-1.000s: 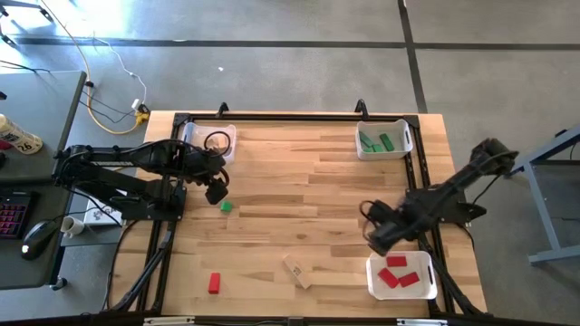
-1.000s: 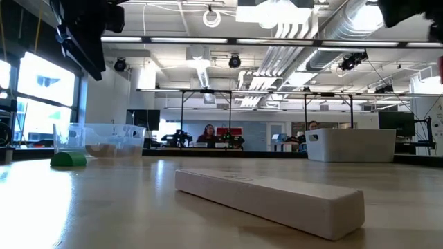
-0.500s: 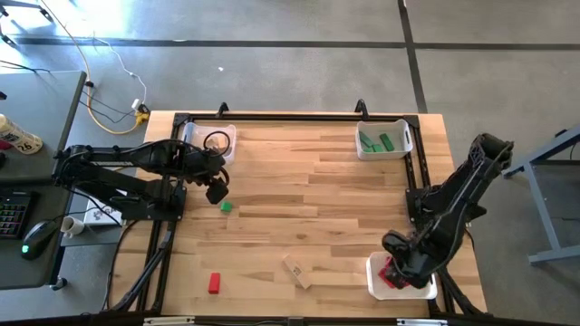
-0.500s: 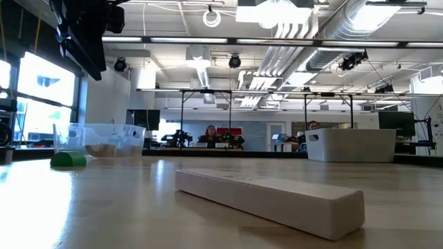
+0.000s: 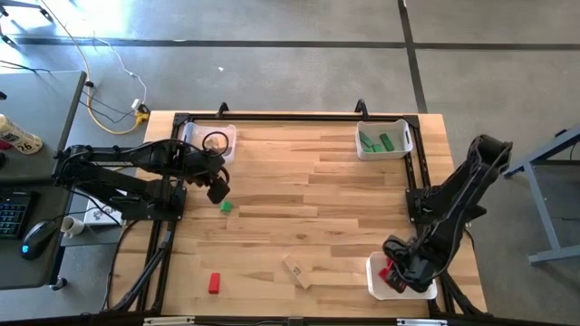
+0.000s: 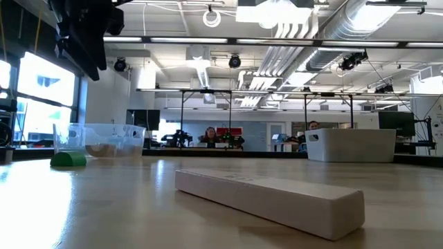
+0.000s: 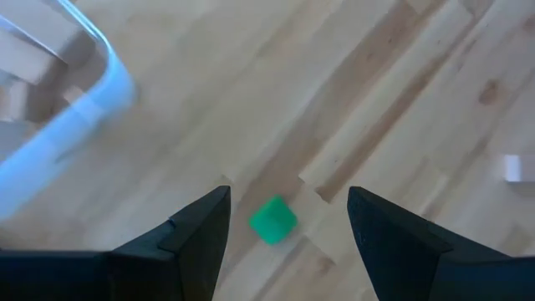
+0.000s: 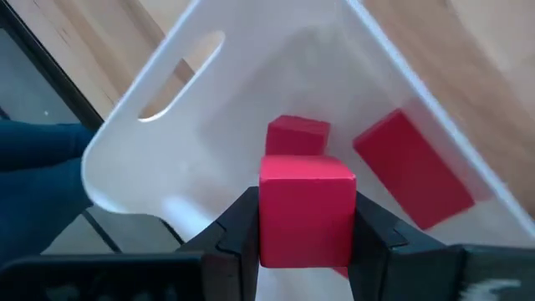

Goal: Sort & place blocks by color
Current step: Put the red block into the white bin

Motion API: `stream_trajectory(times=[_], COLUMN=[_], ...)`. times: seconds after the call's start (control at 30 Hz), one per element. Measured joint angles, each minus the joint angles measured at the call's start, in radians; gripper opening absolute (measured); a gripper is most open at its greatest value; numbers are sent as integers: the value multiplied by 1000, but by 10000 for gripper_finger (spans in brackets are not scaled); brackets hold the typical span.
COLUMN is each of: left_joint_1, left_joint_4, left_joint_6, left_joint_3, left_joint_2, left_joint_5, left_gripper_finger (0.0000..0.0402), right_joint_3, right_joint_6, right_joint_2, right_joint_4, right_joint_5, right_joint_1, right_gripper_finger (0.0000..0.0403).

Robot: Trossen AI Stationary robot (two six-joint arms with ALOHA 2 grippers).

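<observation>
One red block (image 8: 306, 209) gripped by right hand (image 8: 306, 242) over white bin (image 8: 209, 100); left hand (image 7: 284, 230) open above green block (image 7: 273, 220).

Red block (image 8: 306, 209), white bin (image 8: 242, 75), green cube (image 7: 273, 221)

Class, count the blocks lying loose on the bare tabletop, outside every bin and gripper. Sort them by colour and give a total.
Green block: 1
Red block: 1
Tan block: 1
Total: 3
</observation>
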Motion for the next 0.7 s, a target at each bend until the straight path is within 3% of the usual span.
stream_trajectory(times=[0.23,0.47,0.6,0.7], left_joint_1=[0,0,0,0], left_joint_4=[1,0,0,0], left_joint_6=[-19,-127,-196,-154], left_joint_3=[0,0,0,0], left_joint_2=[0,0,0,0], left_joint_5=[104,102,102,94], left_gripper_finger=[227,227,227,227], right_joint_3=[-65,-64,-64,-57], right_joint_6=[11,-4,-8,-11], right_joint_2=[28,29,29,29], right_joint_4=[119,171,192,210], right_joint_5=[-22,-45,-82,-100], right_joint_1=[-31,-74,-84,-83], right_gripper_finger=[111,185,201,204])
